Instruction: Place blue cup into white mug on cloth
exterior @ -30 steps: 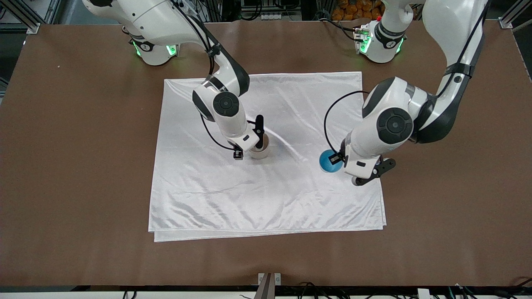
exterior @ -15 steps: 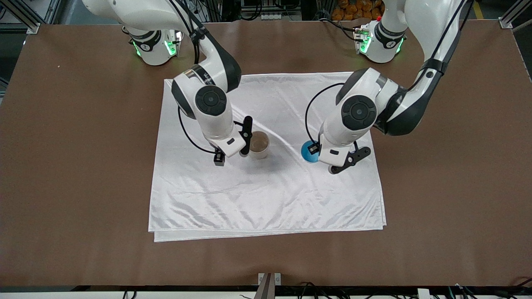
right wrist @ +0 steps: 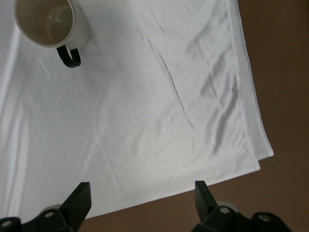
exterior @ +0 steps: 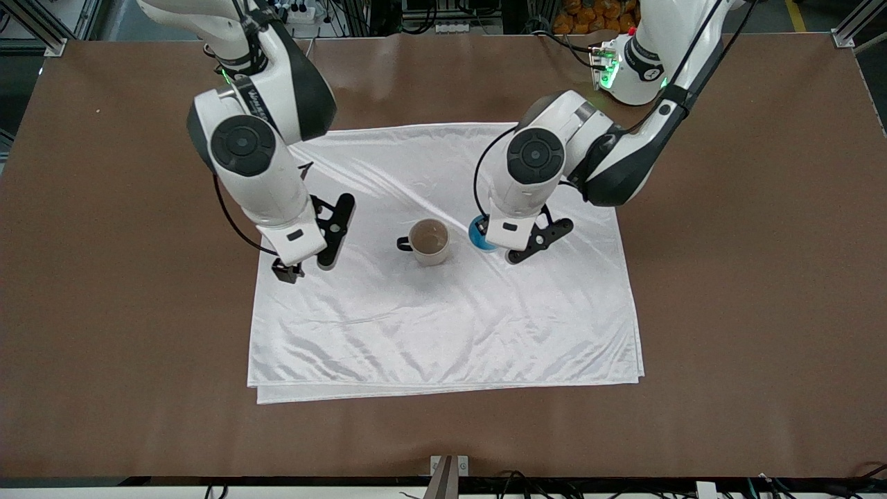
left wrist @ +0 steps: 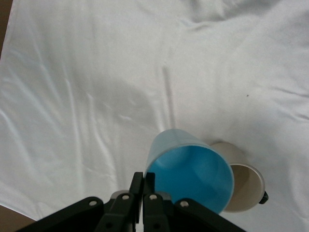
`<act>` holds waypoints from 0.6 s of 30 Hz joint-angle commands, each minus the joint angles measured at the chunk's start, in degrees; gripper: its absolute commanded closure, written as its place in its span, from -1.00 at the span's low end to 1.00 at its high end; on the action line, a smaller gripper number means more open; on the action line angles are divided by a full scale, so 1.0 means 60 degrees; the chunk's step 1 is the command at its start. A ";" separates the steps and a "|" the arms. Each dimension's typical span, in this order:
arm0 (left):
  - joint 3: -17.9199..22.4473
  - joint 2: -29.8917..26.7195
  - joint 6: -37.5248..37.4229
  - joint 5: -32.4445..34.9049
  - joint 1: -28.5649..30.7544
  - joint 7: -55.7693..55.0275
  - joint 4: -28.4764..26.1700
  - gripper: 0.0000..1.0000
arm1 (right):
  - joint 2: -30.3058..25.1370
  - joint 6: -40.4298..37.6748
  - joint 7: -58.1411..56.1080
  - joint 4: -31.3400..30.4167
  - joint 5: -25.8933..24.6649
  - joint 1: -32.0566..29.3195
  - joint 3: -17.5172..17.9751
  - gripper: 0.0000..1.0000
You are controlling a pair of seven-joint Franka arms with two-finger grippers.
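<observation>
We are carrying the cup [exterior: 477,232] pinched at its rim in our left claw [left wrist: 143,186] beside the mug [exterior: 429,242] on the cloth [exterior: 443,326], risking clipping its rim, while our right claw [exterior: 313,258] is hanging wide open, empty.

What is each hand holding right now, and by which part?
The left hand holds the blue cup by its rim, pinching the wall. The right hand is open, holding nothing.
</observation>
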 commanded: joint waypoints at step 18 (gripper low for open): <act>0.0124 0.0371 0.0385 -0.0088 -0.1060 -0.0871 0.0612 1.00 | -0.2158 -0.1440 0.0567 -0.0214 -0.0222 -0.2115 0.0011 -1.00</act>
